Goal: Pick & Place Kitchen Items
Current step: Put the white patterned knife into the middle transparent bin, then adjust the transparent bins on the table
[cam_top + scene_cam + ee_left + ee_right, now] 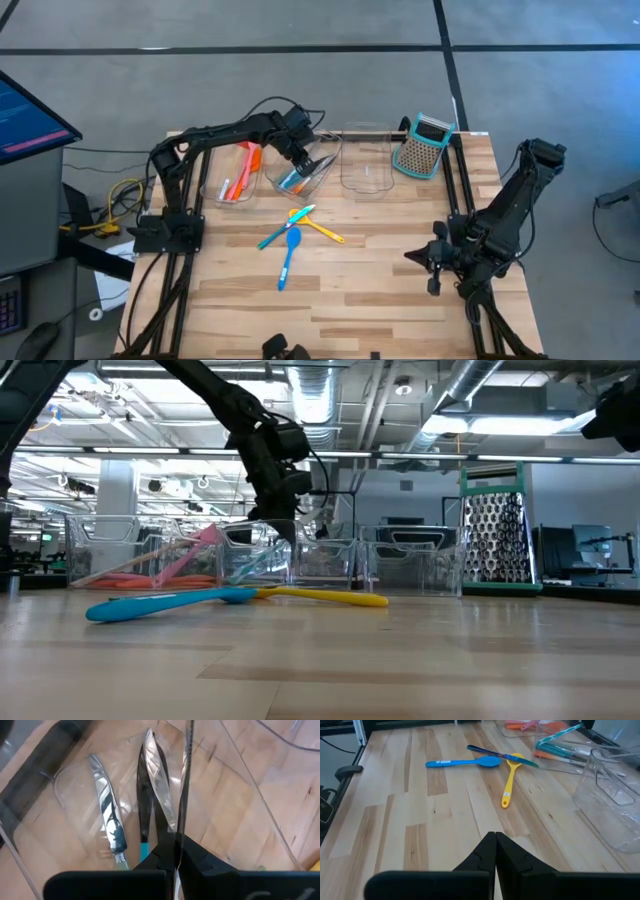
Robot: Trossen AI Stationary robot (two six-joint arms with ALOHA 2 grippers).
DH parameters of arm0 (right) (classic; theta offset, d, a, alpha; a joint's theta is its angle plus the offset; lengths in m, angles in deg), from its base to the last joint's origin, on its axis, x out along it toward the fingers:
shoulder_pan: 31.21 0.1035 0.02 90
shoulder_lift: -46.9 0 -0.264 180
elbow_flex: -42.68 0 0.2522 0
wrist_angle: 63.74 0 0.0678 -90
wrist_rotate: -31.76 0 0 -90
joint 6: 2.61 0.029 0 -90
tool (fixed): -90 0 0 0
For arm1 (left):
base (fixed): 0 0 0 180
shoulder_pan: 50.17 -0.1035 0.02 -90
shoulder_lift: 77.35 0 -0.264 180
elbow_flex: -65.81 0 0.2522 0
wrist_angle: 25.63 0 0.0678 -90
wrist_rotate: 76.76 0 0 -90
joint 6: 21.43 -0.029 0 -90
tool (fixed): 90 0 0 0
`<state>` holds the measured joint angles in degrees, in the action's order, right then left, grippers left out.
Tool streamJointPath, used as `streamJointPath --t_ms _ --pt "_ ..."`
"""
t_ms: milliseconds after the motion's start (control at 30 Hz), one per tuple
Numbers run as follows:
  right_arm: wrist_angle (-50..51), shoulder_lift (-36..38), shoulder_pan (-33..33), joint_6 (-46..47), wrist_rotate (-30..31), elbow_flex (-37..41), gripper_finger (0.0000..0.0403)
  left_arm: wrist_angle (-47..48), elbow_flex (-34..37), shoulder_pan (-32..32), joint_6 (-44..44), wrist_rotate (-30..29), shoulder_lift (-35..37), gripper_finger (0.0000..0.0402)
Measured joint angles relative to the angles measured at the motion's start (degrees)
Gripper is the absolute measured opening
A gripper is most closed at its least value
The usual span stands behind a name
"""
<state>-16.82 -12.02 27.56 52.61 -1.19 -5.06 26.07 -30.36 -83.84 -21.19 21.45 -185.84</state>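
Your left gripper (pixel 305 160) is over the middle bin (pixel 325 175), fingers pinched together with a thin knife between them. That bin holds a few utensils, including a teal-handled one (pixel 292 181). The left bin (pixel 215 190) holds orange spatulas (pixel 247 160). On the table (pixel 380 270) just in front of the bins lie three utensils, crossing near the spoons' bowls: blue spoon (pixel 289 254), yellow spoon (pixel 320 228), teal knife (pixel 283 229). The right bin (pixel 366 165) stands beside the grater (pixel 424 145). Your right gripper (pixel 432 268) is clenched empty, parked at the table's right edge.

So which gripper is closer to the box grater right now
The left. The left gripper is inside the middle bin, one bin over from the grater; the right gripper waits farther off at the table's near side.
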Motion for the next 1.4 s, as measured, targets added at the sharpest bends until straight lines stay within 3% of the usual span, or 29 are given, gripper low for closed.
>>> streamJointPath --t_ms 667,1167,1400 --pt "0.7 0.0 0.0 -0.3 1.8 0.0 0.0000 -8.1 -0.1 -0.2 0.0 -0.4 -10.1 0.0001" --pt "0.7 0.0 0.0 0.2 1.7 0.0 0.0000 -13.2 0.1 0.0 4.9 -3.6 -7.7 0.0006" --pt "0.6 0.0 0.0 0.4 1.5 0.0 0.0000 -13.3 0.1 0.5 4.8 -3.6 -7.0 0.0051"
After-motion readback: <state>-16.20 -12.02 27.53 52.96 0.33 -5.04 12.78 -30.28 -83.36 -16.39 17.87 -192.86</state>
